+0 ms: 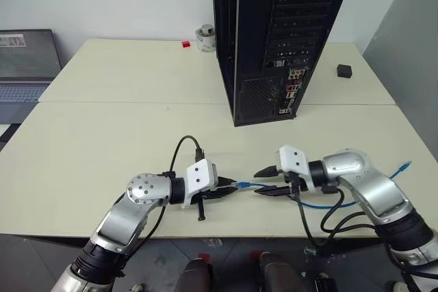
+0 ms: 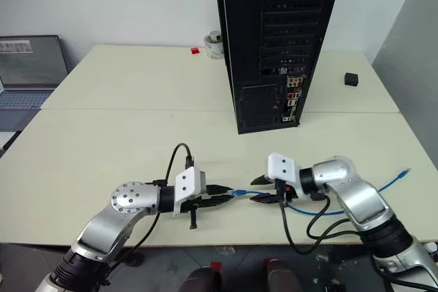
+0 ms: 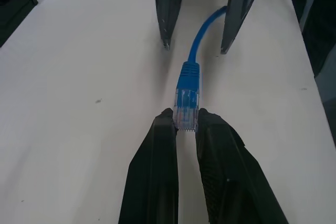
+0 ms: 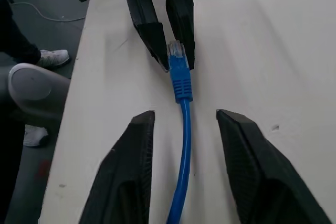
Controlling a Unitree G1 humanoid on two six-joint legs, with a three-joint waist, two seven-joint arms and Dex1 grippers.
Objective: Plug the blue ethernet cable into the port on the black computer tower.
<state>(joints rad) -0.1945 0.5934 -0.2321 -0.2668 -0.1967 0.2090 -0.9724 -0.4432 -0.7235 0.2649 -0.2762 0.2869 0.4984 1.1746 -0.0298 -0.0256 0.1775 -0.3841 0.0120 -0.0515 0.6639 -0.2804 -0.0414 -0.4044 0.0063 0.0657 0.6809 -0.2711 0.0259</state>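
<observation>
The blue ethernet cable's plug end is held up off the table by my left gripper, and the cable runs from it between my right gripper's fingers. My left gripper (image 1: 231, 189) is shut on its clear plug (image 3: 187, 100), pinching the plug's tip between both fingertips. My right gripper (image 1: 260, 182) faces it and stands open; its fingers (image 4: 131, 156) straddle the cable without touching it. The cable trails off to the right, and its other end (image 1: 405, 166) lies near the table's right edge. The black computer tower (image 1: 280, 32) stands upright at the far middle, its back panel with coloured ports (image 1: 293, 83) facing me.
A laptop (image 1: 26, 66) sits at the far left. A small black cube (image 1: 344, 70) lies right of the tower. A small red piece (image 1: 185, 44) and a pale roll (image 1: 205, 37) sit behind the tower's left side. Bare tabletop (image 1: 137, 121) lies between the grippers and the tower.
</observation>
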